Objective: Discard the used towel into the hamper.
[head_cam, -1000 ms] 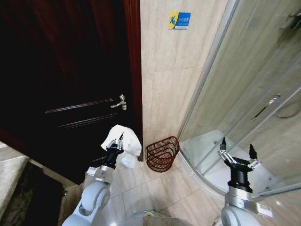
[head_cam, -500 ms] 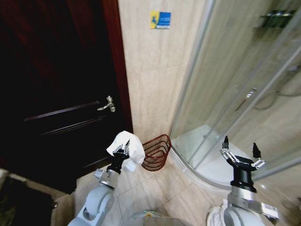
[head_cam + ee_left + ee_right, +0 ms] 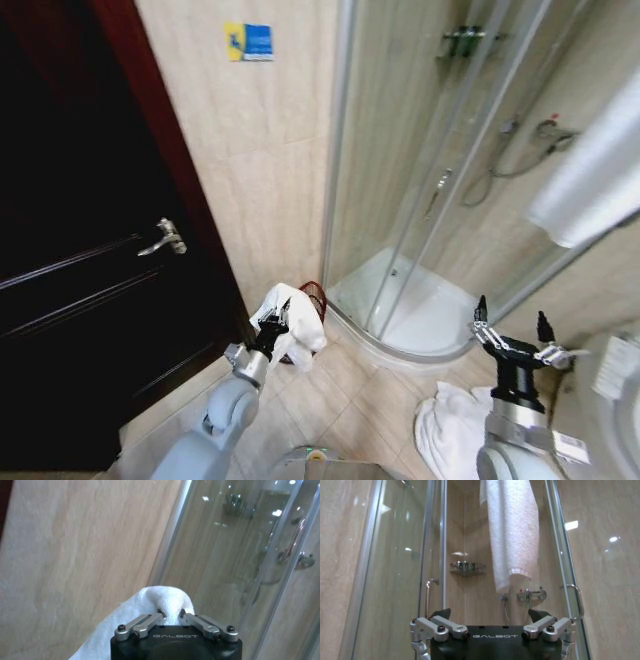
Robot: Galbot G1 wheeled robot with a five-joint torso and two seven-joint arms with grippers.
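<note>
In the head view my left gripper point(image 3: 272, 322) is shut on a crumpled white towel point(image 3: 298, 330), held up low in front of the tiled wall. The left wrist view shows the towel point(image 3: 165, 598) bunched between the closed fingers of that gripper point(image 3: 171, 613). Just behind the towel, a sliver of the dark red wire hamper point(image 3: 317, 294) peeks out on the floor by the shower's corner; the rest of it is hidden. My right gripper point(image 3: 511, 330) stands open and empty at the lower right, and the right wrist view shows it point(image 3: 490, 617) facing the shower glass.
A dark wooden door point(image 3: 70, 250) with a metal handle point(image 3: 166, 238) fills the left. A curved glass shower enclosure point(image 3: 440, 200) stands centre-right. Another white towel point(image 3: 448, 425) lies on the floor near my right arm, and one hangs point(image 3: 590, 175) at the right.
The camera has turned right: door and wall sign slid left, the shower came to the centre. The left gripper still holds the towel, which now covers most of the hamper.
</note>
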